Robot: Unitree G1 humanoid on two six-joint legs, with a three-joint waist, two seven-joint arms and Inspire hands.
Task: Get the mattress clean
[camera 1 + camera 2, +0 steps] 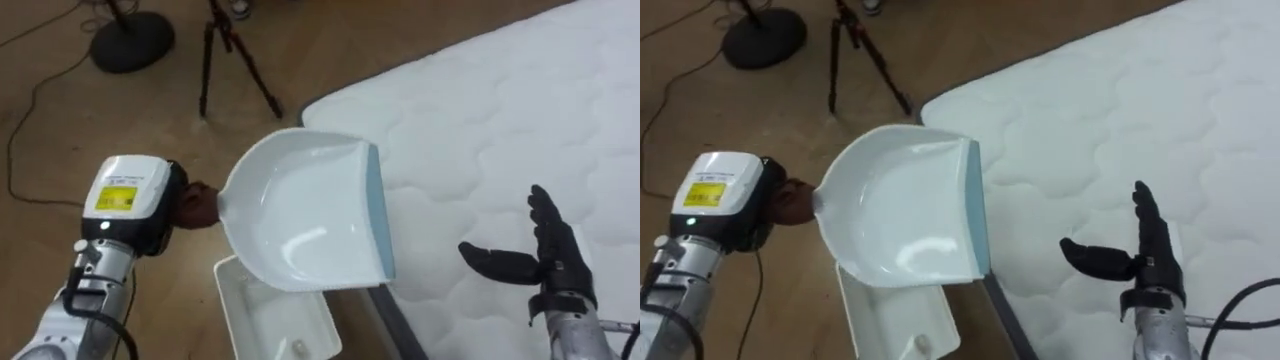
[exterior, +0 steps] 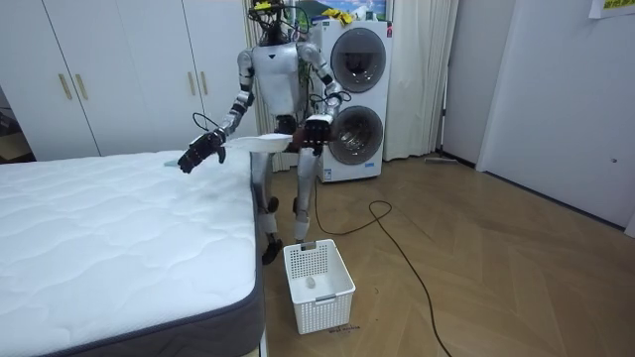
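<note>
At bed (image 1: 500, 120) edge, grips dustpan (image 1: 300, 215) with left hand (image 1: 197, 205), mouth toward mattress; holds right hand (image 1: 548, 258) spread, empty, above it.

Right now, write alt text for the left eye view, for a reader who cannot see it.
The left robot hand holds a white dustpan by its handle beside the corner of a white mattress, over a white basket on the wooden floor. The right robot hand hovers open above the mattress; a tripod and a round stand base sit further off.
</note>
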